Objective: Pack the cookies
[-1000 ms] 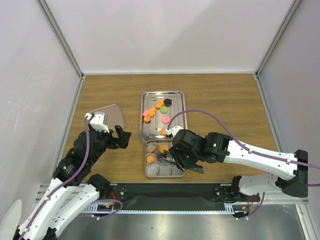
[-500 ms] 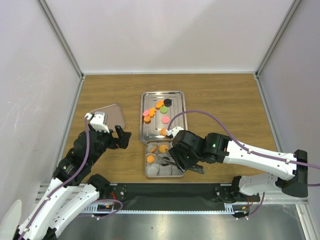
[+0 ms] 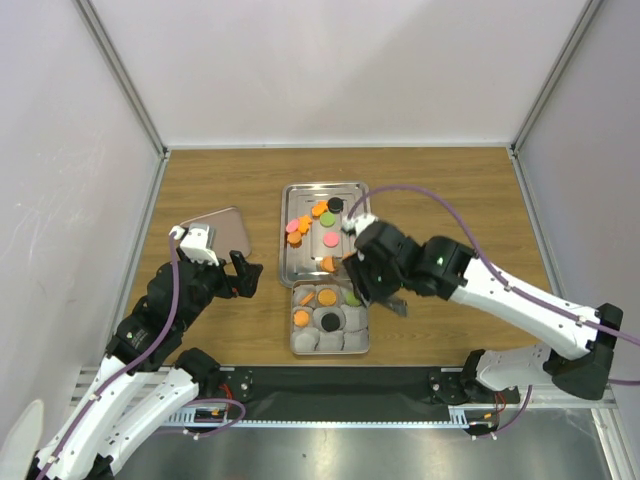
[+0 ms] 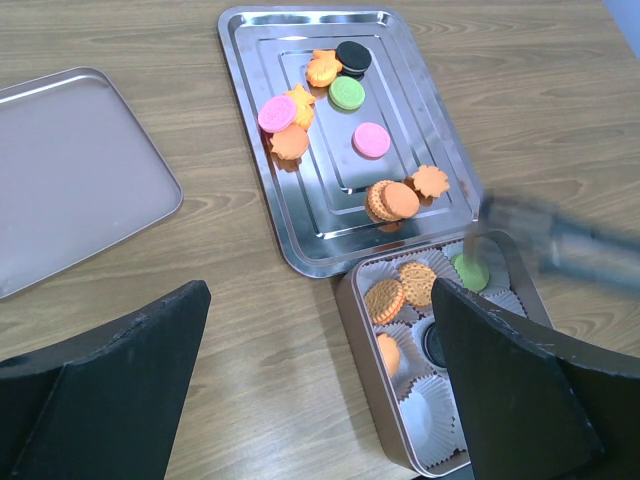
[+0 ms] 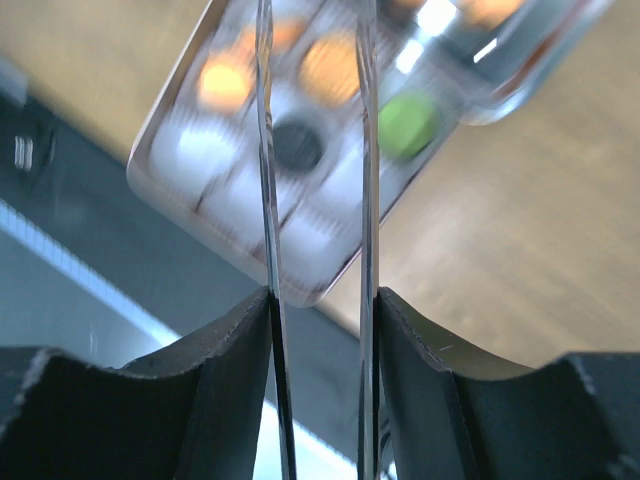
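Observation:
Pink, green, black and orange cookies [image 3: 327, 219] [image 4: 371, 140] lie on the steel tray [image 3: 325, 186] [image 4: 245, 120]. The open tin [image 3: 293, 322] [image 4: 352, 320] with paper cups holds orange cookies [image 4: 384, 300], a black one [image 3: 328, 320] and a green one [image 3: 353, 297] [image 5: 408, 125]. My right gripper [image 3: 380, 285] [image 5: 318, 300] is shut on metal tongs [image 4: 560, 240] [image 5: 366, 150], above the tin's far right corner. Nothing shows between the tongs' blades. My left gripper [image 3: 245, 275] [image 4: 315, 300] hangs open over bare table left of the tin.
The tin's lid [image 3: 225, 232] [image 4: 70, 170] lies flat at the left of the tray. White walls with metal posts enclose the table. A black rail [image 3: 330, 385] runs along the near edge.
My right arm has pulled back from the tin's near half toward the tray. A black and a green cookie now show in the tin. The left arm has not moved.

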